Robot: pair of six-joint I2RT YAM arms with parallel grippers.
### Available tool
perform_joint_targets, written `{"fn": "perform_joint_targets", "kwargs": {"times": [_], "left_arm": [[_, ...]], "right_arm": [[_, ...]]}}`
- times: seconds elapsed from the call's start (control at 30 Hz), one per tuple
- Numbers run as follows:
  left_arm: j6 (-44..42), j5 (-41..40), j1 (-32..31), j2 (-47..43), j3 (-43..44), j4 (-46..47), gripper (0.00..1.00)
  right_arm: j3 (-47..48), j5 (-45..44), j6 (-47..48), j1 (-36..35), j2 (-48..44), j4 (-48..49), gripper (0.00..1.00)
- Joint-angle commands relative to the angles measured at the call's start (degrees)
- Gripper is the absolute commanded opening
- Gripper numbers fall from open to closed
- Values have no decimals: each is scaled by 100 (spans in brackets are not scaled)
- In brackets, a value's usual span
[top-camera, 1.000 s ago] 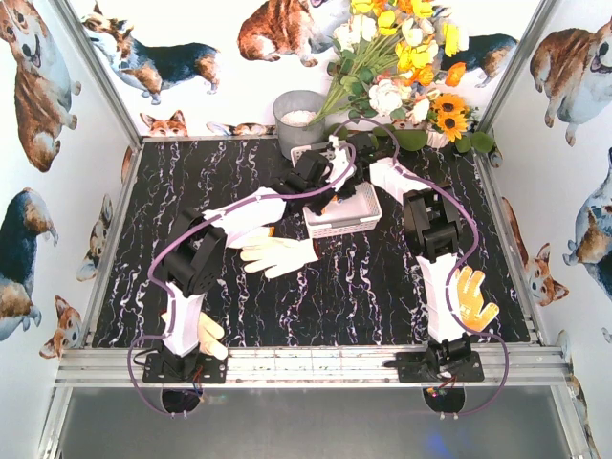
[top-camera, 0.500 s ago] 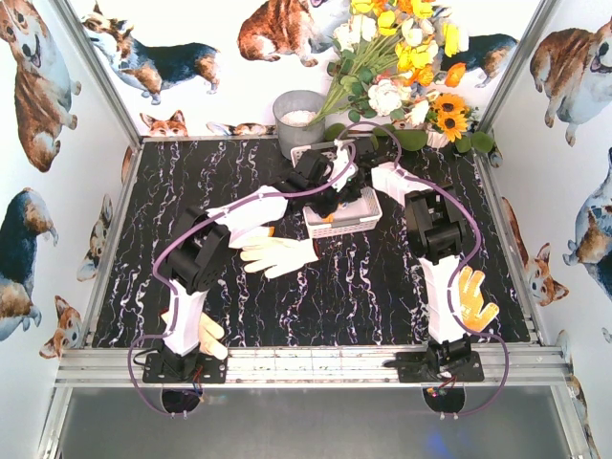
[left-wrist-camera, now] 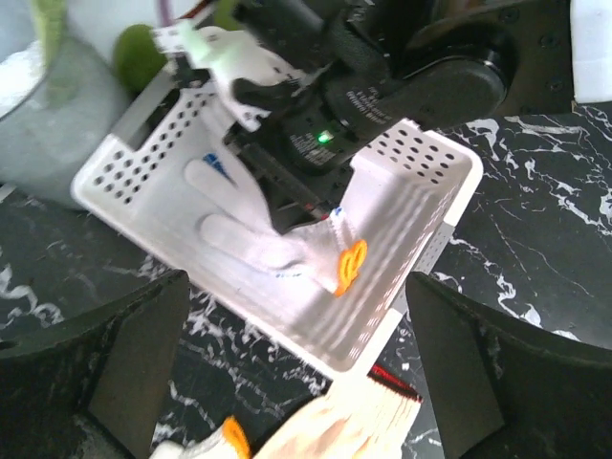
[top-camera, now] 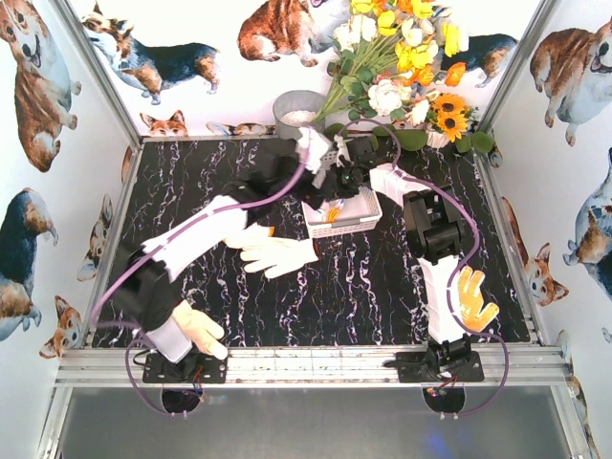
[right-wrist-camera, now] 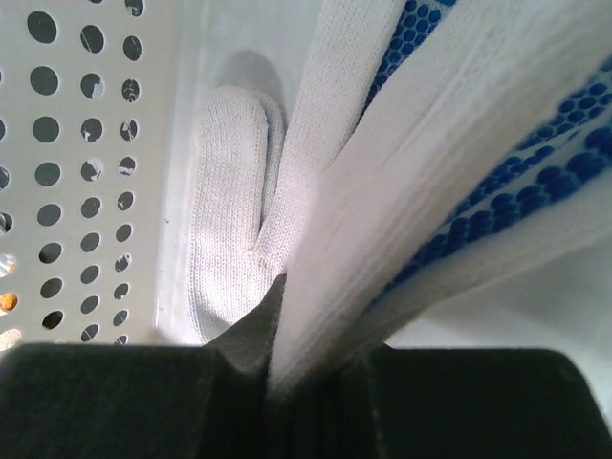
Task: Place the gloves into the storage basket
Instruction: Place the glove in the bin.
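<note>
The white storage basket (top-camera: pixel 356 223) stands at the table's middle back. Inside it lies a white glove (left-wrist-camera: pixel 244 234) with blue dots and an orange cuff loop. My right gripper (top-camera: pixel 346 180) reaches down into the basket and is shut on this glove (right-wrist-camera: pixel 449 143), the knit pinched between its jaws (right-wrist-camera: pixel 277 373). My left gripper (left-wrist-camera: pixel 296 382) hangs open above the basket's near rim (left-wrist-camera: pixel 421 163), with nothing between its fingers (left-wrist-camera: pixel 124 363). A cream glove (top-camera: pixel 277 253) lies on the table just in front of the basket (left-wrist-camera: pixel 344 426). Another glove (top-camera: pixel 201 330) lies near the left base, and a yellow one (top-camera: pixel 473 298) near the right arm.
A grey round bucket (top-camera: pixel 296 110) stands behind the basket at the back wall, seen also in the left wrist view (left-wrist-camera: pixel 48 124). A bunch of flowers (top-camera: pixel 402 57) leans over the back right. Both arms crowd over the basket.
My left gripper has opened, let go of the glove in the basket and risen above it, the left arm stretching out. The right gripper has stayed shut in the basket.
</note>
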State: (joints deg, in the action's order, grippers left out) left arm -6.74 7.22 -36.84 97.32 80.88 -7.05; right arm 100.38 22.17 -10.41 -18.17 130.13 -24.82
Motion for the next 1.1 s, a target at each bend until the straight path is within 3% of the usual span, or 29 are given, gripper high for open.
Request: {"fn": "perform_joint_targets", "kwargs": {"times": [0.0, 0.17, 0.37, 0.53, 0.83, 1.07], "left_arm": [[451, -125, 350, -665, -653, 291, 90], [598, -204, 586, -1188, -1106, 274, 90], [595, -354, 751, -1645, -1447, 183, 91], [578, -437, 839, -1906, -1658, 164, 91], [607, -611, 932, -2324, -1778, -179, 93], [936, -375, 1400, -2783, -1996, -441, 97]], "right_arm": [[166, 40, -95, -33, 107, 416, 0], [228, -12, -76, -37, 194, 326, 1], [81, -268, 100, -37, -82, 175, 36], [96, -527, 267, -37, -300, -31, 49], [26, -1545, 643, -37, -770, -354, 53], [36, -1762, 709, -37, -1219, -404, 54]]}}
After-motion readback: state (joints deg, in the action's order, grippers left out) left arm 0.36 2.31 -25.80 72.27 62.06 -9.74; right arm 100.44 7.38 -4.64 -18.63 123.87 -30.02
